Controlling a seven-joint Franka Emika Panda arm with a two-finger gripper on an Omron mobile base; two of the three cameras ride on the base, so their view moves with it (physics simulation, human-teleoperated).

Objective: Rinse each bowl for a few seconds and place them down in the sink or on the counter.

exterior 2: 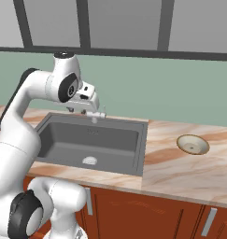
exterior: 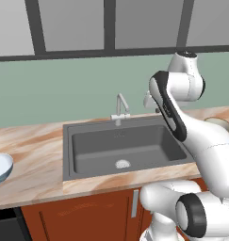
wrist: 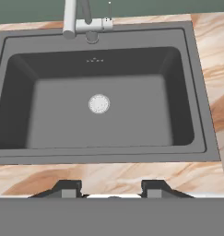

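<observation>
The pale blue-white bowl rests on the counter at the far left, partly cut off by the frame edge. On the counter to the right of the sink lies the shallow beige bowl, which also peeks out behind the arm. My gripper hovers in front of the sink, pointing down. It is open and holds nothing. From the base it appears close to the tap, but the gripper hangs on the basin's near side. The basin holds no bowl.
A round silver drain sits mid-basin. The tap stands at the back rim. Green wall and dark-framed windows rise behind the counter. Reddish-brown cabinets run below. My own arm hides part of the counter's right side in the left base view.
</observation>
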